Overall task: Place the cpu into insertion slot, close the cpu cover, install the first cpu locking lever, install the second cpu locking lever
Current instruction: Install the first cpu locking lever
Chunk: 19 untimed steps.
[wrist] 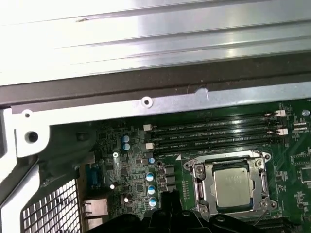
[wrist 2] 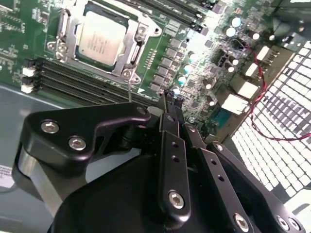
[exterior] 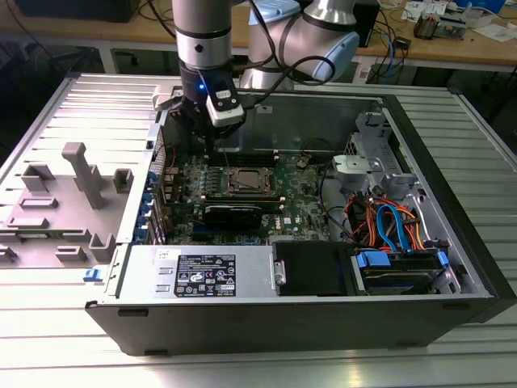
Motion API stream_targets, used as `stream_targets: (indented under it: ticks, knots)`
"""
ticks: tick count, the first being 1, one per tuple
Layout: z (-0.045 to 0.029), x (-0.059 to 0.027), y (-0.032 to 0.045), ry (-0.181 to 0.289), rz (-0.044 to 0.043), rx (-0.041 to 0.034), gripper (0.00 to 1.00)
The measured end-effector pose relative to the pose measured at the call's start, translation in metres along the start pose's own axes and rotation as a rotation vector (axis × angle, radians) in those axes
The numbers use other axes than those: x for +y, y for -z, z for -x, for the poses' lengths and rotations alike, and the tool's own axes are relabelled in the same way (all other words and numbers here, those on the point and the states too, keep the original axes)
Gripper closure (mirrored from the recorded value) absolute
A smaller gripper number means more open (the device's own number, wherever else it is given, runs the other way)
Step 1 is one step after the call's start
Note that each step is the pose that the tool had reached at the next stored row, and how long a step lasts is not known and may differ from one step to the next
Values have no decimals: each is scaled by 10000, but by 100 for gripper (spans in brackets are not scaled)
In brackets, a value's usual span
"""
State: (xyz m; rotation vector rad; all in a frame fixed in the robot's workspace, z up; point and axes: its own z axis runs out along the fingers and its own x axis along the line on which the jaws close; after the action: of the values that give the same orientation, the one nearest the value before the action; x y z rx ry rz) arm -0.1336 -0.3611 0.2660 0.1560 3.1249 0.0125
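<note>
In the exterior view the arm reaches down into the open computer case [exterior: 283,323], which lies on the ribbed bench [exterior: 477,356]. The pincer [exterior: 212,150] hangs low over the green motherboard [exterior: 303,212], and the insertion slot [exterior: 229,183] is just beside it, toward the exterior view's right. The case lies on its side, I judge, so that the board faces up and the arm can work straight down. In the second wrist view the pincer [wrist 2: 170,97] is closed, its black fingers [wrist 2: 171,145] pressed together into a narrow tip with nothing between them. That shape suits pushing or hooking a thin part rather than carrying one. Beyond that tip, past the rows of memory slots [wrist 2: 82,85], the cpu [wrist 2: 101,39] lies flat in the slot with its pale top up. The cpu cover [wrist 2: 137,48] appears folded down around it, its window framing the chip, so the placing looks done and the cover looks shut. A thin wire lever [wrist 2: 129,92] stands between the socket and the pincer tip; I cannot tell whether either lever is latched. In the first wrist view the pincer [wrist: 170,198] sits near the socket's side but apart from it, and the cpu [wrist: 233,187] is seated inside the cpu cover [wrist: 198,184].
</note>
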Motion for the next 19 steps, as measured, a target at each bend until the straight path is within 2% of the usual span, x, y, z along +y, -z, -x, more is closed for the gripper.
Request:
stream_targets:
  ticks: [1, 3, 8, 14, 19]
  knots:
    - [-1, 11, -2, 40, 11, -79, 89]
    - [-2, 23, -3, 141, 12, -79, 89]
    - [-4, 36, -12, 867, 23, -72, 89]
    - [-1, 106, -22, 958, 24, -72, 89]
    - [88, 172, -32, 1028, 26, -72, 89]
